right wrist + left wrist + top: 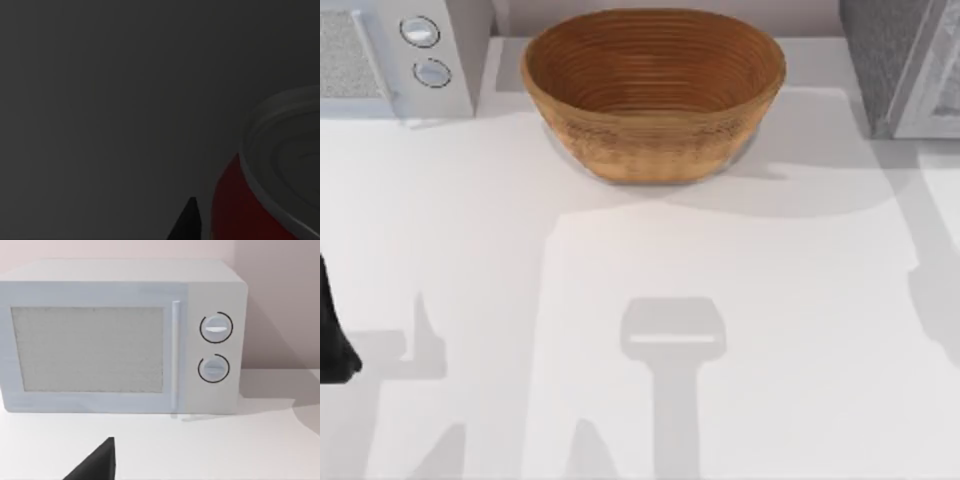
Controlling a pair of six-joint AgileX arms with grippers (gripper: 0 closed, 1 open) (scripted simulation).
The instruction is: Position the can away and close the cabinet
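The right wrist view is dim. In it the can [235, 210] shows very close, with a red side and a silver top, in front of a dark grey surface. A black part of my right gripper [187, 222] sits just beside the can; I cannot tell whether it touches. The grey cabinet [895, 60] stands at the table's back right corner, with a lighter panel along its right side. My left arm [332, 335] is parked at the table's left edge, and a black tip of my left gripper [97, 462] shows in front of the microwave.
A large wicker basket [655, 150] stands at the back middle of the white table [650, 300]. A white microwave [440, 60] with two dials and its door shut stands at the back left.
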